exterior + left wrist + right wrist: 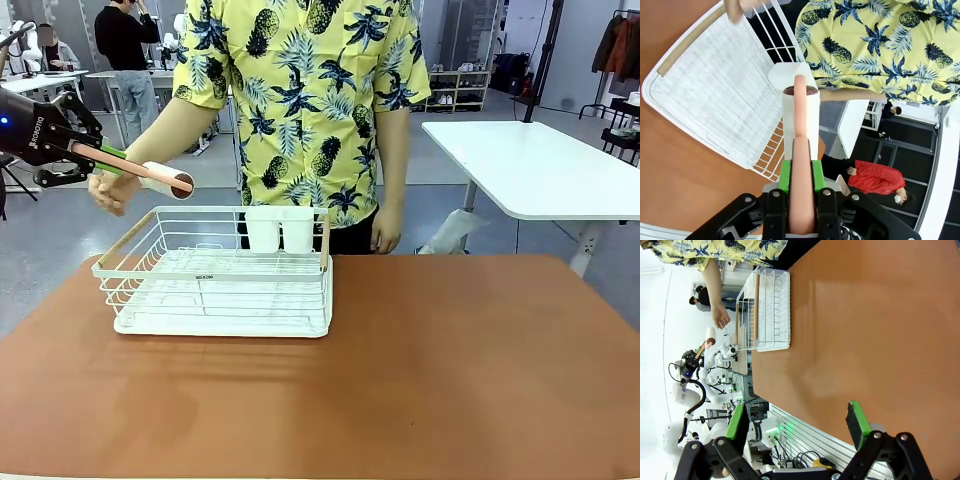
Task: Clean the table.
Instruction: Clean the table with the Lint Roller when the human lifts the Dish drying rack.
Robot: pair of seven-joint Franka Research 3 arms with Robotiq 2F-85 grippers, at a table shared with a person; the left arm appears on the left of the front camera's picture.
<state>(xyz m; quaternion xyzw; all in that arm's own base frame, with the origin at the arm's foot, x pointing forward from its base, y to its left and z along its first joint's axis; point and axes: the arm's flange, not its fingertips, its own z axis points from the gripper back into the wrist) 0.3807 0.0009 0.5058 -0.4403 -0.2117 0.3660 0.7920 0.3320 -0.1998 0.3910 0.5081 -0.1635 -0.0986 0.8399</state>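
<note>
Front view shows you the left tool (108, 154) clamped on the pink handle of a lint roller (172, 181), up in the air with the white head out past the fingertips. A person's hand (112, 192) hangs just beneath that tool. Below and ahead of the roller head, a wire rack (200, 290) sits on the bench (450, 370). Your right tool (796, 421) is spread wide above bare bench.

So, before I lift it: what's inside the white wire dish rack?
Two white cups at the white wire dish rack's far rim; its floor looks bare. The cups' insides are hidden.
</note>
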